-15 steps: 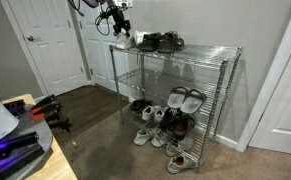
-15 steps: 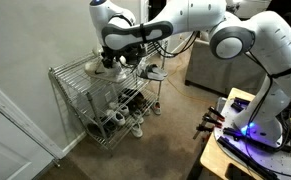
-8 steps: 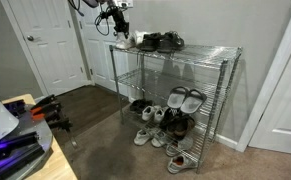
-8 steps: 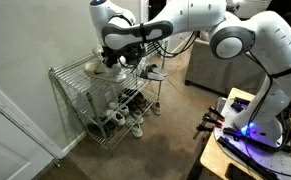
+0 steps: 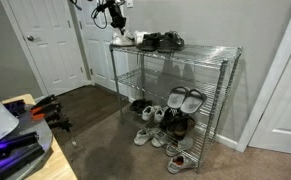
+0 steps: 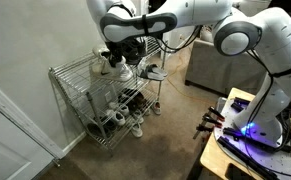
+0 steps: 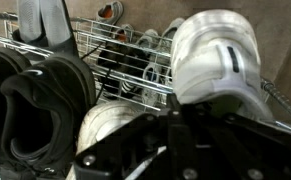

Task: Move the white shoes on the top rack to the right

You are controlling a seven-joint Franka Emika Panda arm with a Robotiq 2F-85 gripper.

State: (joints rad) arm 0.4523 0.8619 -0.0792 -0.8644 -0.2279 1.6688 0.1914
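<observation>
Gripper point(image 5: 113, 18): hangs above the shoe-bearing end of the top rack point(image 5: 200, 49). Its dark body hides the jaws in the wrist view, but they are clamped on a white shoe.
White shoes point(image 7: 215, 55): over that same end of the top rack. One sits right against the gripper in the wrist view, the other lower down beside it.
Black shoes point(image 5: 161, 41): on the top rack, just beside the white shoes, toward its middle.

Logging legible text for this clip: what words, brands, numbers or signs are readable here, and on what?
No text can be read in any view.
On the white shoes: no brand or label legible in the wrist view; too small in both exterior views.
On the black shoes: a Nike swoosh visible on one in the wrist view.
On the top rack: no tag or sign visible.
</observation>
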